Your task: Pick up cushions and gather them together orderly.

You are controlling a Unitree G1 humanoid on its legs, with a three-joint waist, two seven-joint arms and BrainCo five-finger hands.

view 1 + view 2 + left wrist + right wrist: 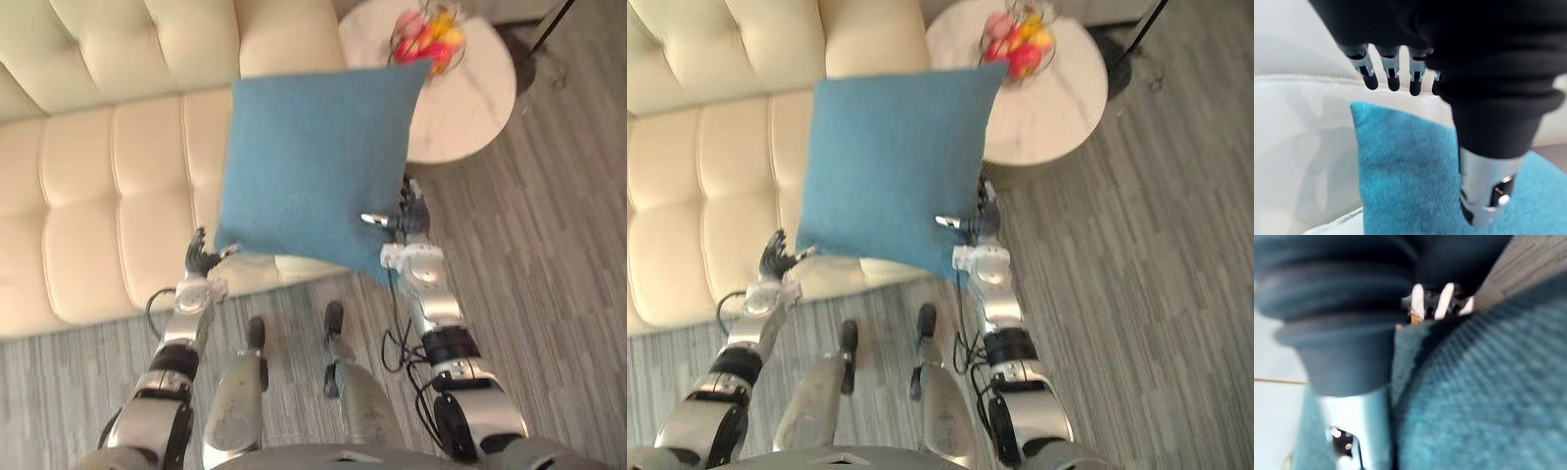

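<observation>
Blue woven cloth is sitting between the fingers point(1418, 303) of the right hand point(409, 223). They are curling over the edge of the cushion point(313, 166) near its lower corner and pinching it against the thumb. The cushion is hanging in the air above and beside those fingers, its broad face turned up toward the head camera and tilted so that its far corner is pointing away from them.

At the opposite lower corner the left hand point(201, 260) is hovering with its fingers point(1392, 73) straight and spread, just beside the cloth. Whether a fingertip is touching that corner I cannot tell, but they are not gripping anything.

Beyond the left fingers a cream padded sofa point(98, 196) is stretching away. Beyond the right fingers a round white surface point(470, 108) is carrying a bowl point(428, 37) of red and yellow things, and a grey plank floor point(558, 255) is running beneath both arms.

As I judge it, the step in hand is the carry: the cushion is lifted clear and not yet set down. The next move is probably calling for the left fingers to close on the free corner, because a pinch at one corner is likely letting the cushion swing. With both corners held, it could be lowered squarely onto the sofa seat where the cushions are being gathered.
</observation>
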